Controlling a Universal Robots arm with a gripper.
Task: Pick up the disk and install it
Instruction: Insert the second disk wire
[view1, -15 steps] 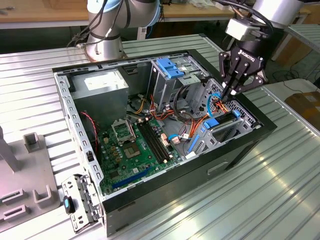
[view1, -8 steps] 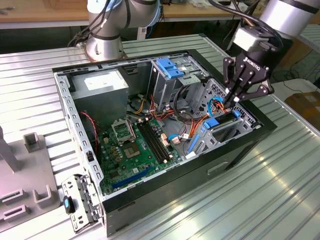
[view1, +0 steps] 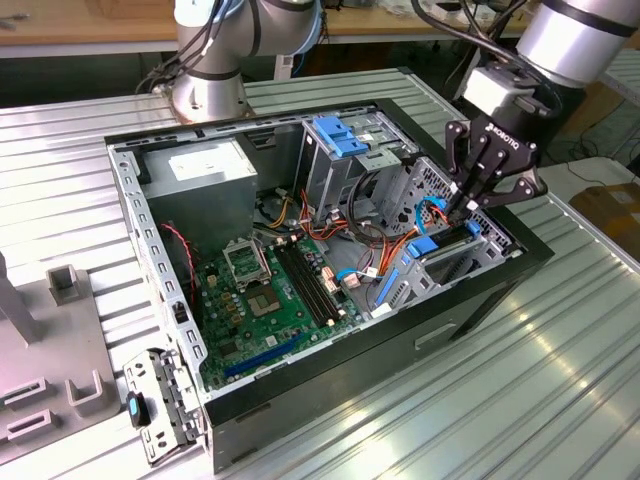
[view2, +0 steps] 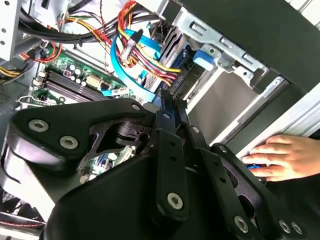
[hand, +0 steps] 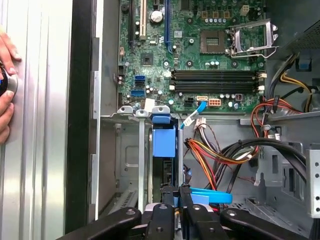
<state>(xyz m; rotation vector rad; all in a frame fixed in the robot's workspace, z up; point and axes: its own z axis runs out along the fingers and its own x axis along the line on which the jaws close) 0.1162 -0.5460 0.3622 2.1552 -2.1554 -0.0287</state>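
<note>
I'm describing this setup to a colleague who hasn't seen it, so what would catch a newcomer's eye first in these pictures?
First, the open computer case on the ribbed metal table, its green motherboard exposed. Next, the black gripper, reaching into the drive bay at the exterior view's right, beside the blue carrier of the disk standing in its slot. A person's hand rests outside the case.

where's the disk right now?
The disk sits in the drive cage at the exterior view's right of the open case, directly beneath the gripper.

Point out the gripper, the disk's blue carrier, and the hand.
gripper (view1: 468, 205), exterior view, between the fingertips.
disk (hand: 164, 142), first wrist view, blue carrier face in the bay.
hand (view2: 286, 156), second wrist view, back of the hand.
</note>
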